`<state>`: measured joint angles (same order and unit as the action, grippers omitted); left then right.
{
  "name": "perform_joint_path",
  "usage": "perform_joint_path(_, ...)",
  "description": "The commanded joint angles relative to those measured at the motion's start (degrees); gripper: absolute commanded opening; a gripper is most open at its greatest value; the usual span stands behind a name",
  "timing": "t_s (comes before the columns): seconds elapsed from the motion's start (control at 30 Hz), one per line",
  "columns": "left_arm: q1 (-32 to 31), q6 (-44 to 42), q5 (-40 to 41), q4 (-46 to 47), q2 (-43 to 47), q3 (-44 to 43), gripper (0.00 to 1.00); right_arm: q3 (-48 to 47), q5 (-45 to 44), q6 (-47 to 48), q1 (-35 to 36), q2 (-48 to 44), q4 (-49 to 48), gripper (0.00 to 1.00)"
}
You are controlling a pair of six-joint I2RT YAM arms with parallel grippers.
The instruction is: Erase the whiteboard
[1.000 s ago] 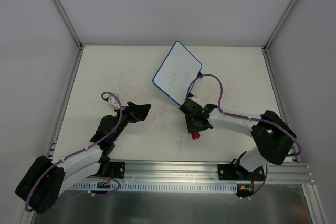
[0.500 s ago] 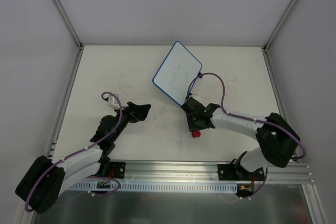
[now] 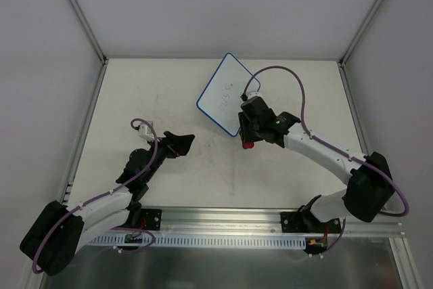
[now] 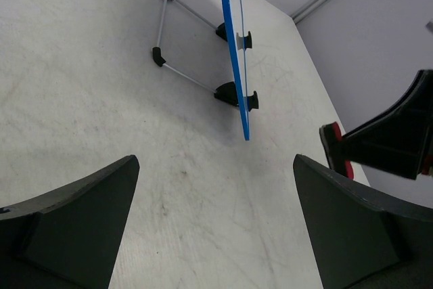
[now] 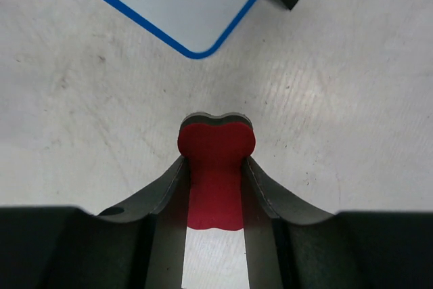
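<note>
The whiteboard (image 3: 229, 95) stands at the far middle of the table (image 3: 149, 93), propped on a wire stand (image 4: 177, 38) with black feet; from the left wrist it shows edge-on, a thin blue line nearly upright, with two black clips at its lower rim; from above, its white face bears faint writing, and the right arm's wrist overlaps its near right edge; the right gripper (image 3: 249, 137) is pinched narrow on a red eraser (image 5: 215, 167), bone-shaped, whose rounded end sticks out past the fingertips with a dark backing behind it; in the right wrist view the eraser hangs over bare table, the whiteboard's rounded blue corner a little ahead and apart from it, one black tab at the upper right; whether the eraser touches the table I cannot tell; the left gripper (image 3: 177, 143) sits at the left, well apart from the whiteboard, its claw spread wide with nothing between the fingers; a purple cable (image 3: 291, 79) arcs above the right arm.
</note>
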<state>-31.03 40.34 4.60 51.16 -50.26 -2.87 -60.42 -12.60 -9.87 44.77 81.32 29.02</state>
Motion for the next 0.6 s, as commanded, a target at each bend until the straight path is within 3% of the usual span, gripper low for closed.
perform_joint_path(0.0,0.61,-1.13,-1.09,3.25,-0.28,0.33,0.99,-5.92,3.79,5.02,-2.41,-0.03,1.40,0.01)
perform_joint_path(0.2,0.62,-4.91,-1.09,6.84,-4.66,-3.97,0.99,-16.03,9.43,7.93,-5.92,6.82,1.13,0.00)
perform_joint_path(0.33,0.62,-4.92,-2.40,14.22,-16.32,-10.20,0.84,-21.48,14.25,9.25,-6.80,10.35,-0.62,0.00)
perform_joint_path(0.4,0.53,-3.78,-2.93,17.99,-20.12,-12.50,0.82,-23.59,18.98,9.08,-7.77,11.75,-1.68,0.00)
perform_joint_path(0.57,0.62,-1.67,-3.28,29.33,-32.25,-16.98,0.92,-25.45,25.69,7.24,-11.37,13.78,-5.19,0.00)
